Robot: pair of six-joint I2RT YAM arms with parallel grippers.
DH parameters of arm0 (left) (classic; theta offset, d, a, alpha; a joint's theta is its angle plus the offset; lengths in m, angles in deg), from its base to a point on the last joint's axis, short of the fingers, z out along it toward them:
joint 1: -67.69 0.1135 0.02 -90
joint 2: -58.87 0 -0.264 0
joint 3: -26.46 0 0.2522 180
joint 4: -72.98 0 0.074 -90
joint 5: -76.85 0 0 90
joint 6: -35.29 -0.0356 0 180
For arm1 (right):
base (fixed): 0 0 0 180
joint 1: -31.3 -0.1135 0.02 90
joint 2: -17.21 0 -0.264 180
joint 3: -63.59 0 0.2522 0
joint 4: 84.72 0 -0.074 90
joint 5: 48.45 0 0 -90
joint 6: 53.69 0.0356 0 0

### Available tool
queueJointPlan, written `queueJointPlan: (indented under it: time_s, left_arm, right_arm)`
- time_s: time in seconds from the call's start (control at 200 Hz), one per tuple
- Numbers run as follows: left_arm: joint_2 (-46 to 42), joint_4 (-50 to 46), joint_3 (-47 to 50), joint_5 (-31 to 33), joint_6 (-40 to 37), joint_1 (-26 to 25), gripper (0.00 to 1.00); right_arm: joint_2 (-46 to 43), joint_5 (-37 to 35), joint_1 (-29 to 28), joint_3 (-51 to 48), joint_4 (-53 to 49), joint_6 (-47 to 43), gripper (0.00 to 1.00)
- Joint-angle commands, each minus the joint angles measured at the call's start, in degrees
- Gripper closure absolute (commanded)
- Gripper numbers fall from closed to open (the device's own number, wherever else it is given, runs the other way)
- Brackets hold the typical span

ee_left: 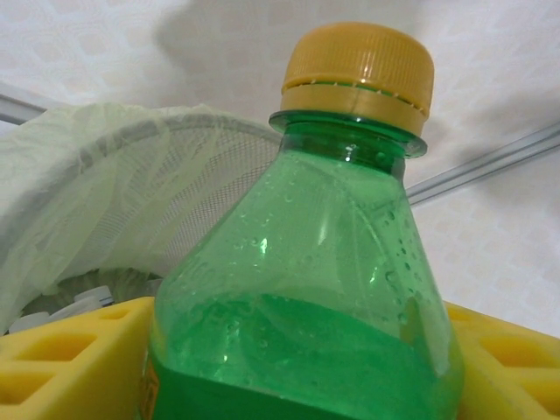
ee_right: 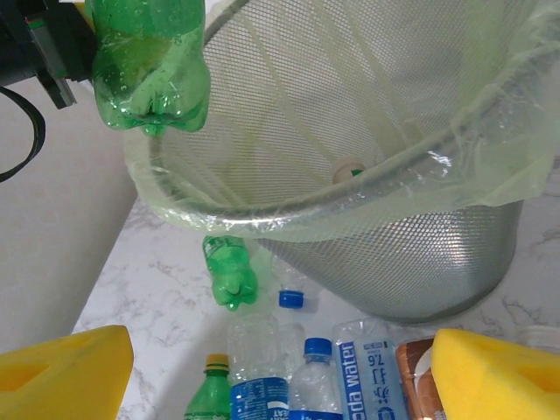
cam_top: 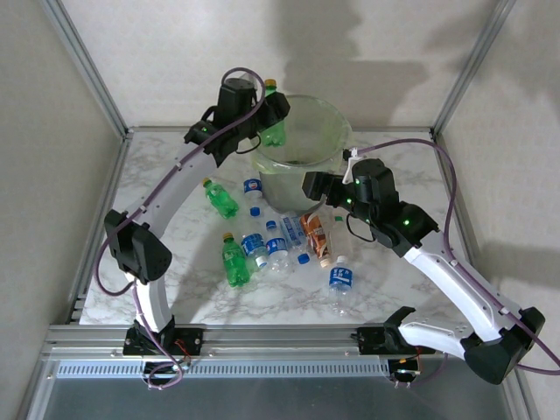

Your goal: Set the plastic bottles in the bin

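**A:** Left jaws, state?
**B:** Clamped on a green bottle [cam_top: 274,131]. In the wrist view, yellow pads [ee_left: 61,359] sit on either side of it. The bottle is upright with its yellow cap [ee_left: 359,70] on top.

**A:** Where is it relative to the bin [cam_top: 325,114]?
**B:** It is off the bench, at the bin's left rim. From the right wrist its base hangs just above the rim, about over the edge. Whether it is inside or outside that edge, cannot tell.

**A:** The bin itself?
**B:** Round, with a grey meshed wall and a pale green bag [ee_right: 490,96] folded over the rim. It stands far-middle on the bench [cam_top: 175,293]. A small pale thing [ee_right: 348,172] with a bit of green lies low inside, too small to name.

**A:** Right jaws?
**B:** Apart, with nothing between them. They hover near the bin's front wall, above the loose bottles.

**A:** Bottles on the bench?
**B:** All lie in front of the bin.
- A second green bottle [cam_top: 220,199] lies to the left.
- A third green bottle [cam_top: 234,261] lies nearer the arms.
- The clear bottles [cam_top: 269,248] with blue labels are bunched in the middle.
- An orange-labelled bottle [cam_top: 315,232] lies just right of them.
- A lone clear bottle [cam_top: 340,280] lies nearest the arms, apart from the bunch.
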Motion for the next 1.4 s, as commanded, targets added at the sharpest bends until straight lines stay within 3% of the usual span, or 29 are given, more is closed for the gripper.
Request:
queueJointPlan:
  time_s: [0.0, 0.275, 0.551, 0.791, 1.006, 1.222, 1.397]
  left_arm:
    - [0.1, 0.2, -1.8, 0.6, -0.9, -0.5, 0.27]
    - [-1.1, 0.9, -1.9, 0.6, -0.7, -0.6, 0.19]
    - [-6.5, 2.9, -0.1, -1.0, 0.0, -2.0, 0.21]
    - [-22.8, 13.4, 15.9, 1.1, 0.1, -3.9, 0.19]
    - [-39.1, 17.0, 34.9, 5.5, -1.6, -2.5, 0.04]
    - [-46.1, 15.2, 47.1, 5.0, -0.1, -1.9, 0.0]
    - [-48.0, 14.2, 51.5, 5.8, 1.6, -1.7, 0.0]
  right_arm:
    - [-1.1, -1.7, -0.4, 1.4, -1.1, -0.5, 0.11]
    - [-0.7, -2.4, -0.5, 2.1, -1.6, -1.0, 0.11]
    - [-0.9, -4.7, -0.5, 1.9, -3.7, -1.9, 0.11]
    - [-1.5, -10.6, -0.4, 0.8, -9.1, -1.8, 0.11]
    - [-3.9, -13.3, -0.5, -4.4, -14.3, 0.4, 0.07]
    - [-0.1, -12.3, 2.1, -12.2, -16.4, 2.2, 0.02]
    - [6.2, -6.0, 7.0, -15.4, -12.7, 0.0, 0.03]
